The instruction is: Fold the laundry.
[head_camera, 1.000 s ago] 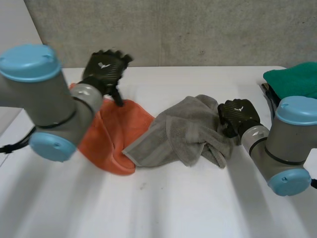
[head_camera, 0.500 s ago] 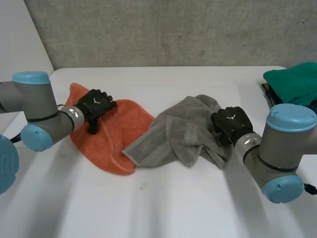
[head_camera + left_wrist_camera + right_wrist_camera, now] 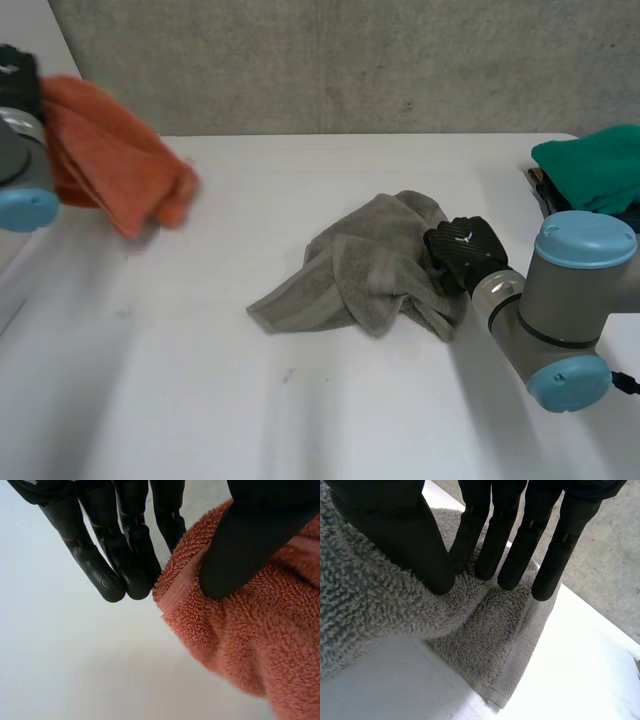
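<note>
Orange towel (image 3: 105, 150) is pinched between thumb and fingers of left hand (image 3: 125, 545), above table (image 3: 300, 420). Grey towel (image 3: 350, 280) is pinched at one end by right hand (image 3: 462, 250).

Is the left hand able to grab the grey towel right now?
Probably not. The left hand is full, pinching the orange towel up at the far left of the table, apart from the grey towel, which the right hand holds.
</note>
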`<act>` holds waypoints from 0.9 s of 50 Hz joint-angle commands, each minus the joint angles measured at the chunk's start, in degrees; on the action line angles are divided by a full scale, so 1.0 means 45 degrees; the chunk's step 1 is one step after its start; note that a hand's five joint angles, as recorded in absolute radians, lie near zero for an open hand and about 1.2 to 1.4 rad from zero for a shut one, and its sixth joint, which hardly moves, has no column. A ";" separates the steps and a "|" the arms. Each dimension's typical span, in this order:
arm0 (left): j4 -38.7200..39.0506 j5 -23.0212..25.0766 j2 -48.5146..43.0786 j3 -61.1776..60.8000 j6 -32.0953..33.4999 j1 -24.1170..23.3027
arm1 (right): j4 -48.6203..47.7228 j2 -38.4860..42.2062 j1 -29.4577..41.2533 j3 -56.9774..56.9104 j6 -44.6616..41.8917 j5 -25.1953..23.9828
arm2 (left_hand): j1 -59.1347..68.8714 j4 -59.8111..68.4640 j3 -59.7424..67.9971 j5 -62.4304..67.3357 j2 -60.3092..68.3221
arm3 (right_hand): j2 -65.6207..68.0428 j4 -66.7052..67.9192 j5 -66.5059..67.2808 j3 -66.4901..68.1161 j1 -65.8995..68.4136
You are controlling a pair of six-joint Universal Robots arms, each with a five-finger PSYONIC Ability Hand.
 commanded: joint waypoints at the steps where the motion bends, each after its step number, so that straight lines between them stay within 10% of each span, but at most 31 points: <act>1: -0.0027 0.0115 -0.0070 0.0209 0.0472 0.0454 | 0.0000 0.0000 0.0106 0.0001 -0.0040 -0.0001 | 0.2951 0.2579 0.2728 0.3379 0.2716 | 0.1424 0.1440 0.1623 0.1532 0.1418; 25: -0.2155 0.1600 0.1043 -0.2897 0.0745 -0.0015 | 0.0000 0.0000 0.0184 0.0040 -0.0118 -0.0001 | 0.2951 0.2579 0.2728 0.3379 0.2716 | 0.1424 0.1440 0.1623 0.1532 0.1418; 30: -0.2761 0.1912 0.0808 -0.2682 0.0666 -0.0073 | -0.0019 0.0000 0.0282 0.0020 -0.0118 -0.0001 | -1.2605 -1.2977 -1.2827 -1.2177 -1.2840 | -0.0474 -0.0457 -0.0275 -0.0366 -0.0480; 36: -0.3424 0.2380 0.1646 -0.3169 0.0589 -0.0756 | 0.0000 -0.0137 0.0301 0.0001 -0.0060 0.0233 | -1.2605 -1.2977 -1.2827 -1.2177 -1.2840 | -0.9148 -0.9132 -0.8949 -0.9040 -0.9154; 45: -0.5182 0.3493 0.3971 -0.5687 -0.1362 -0.3079 | 0.0370 -0.0761 0.0028 -0.0390 -0.0138 0.0370 | -1.2605 -1.2977 -1.2827 -1.2177 -1.2840 | -0.9865 -0.9849 -0.9666 -0.9757 -0.9871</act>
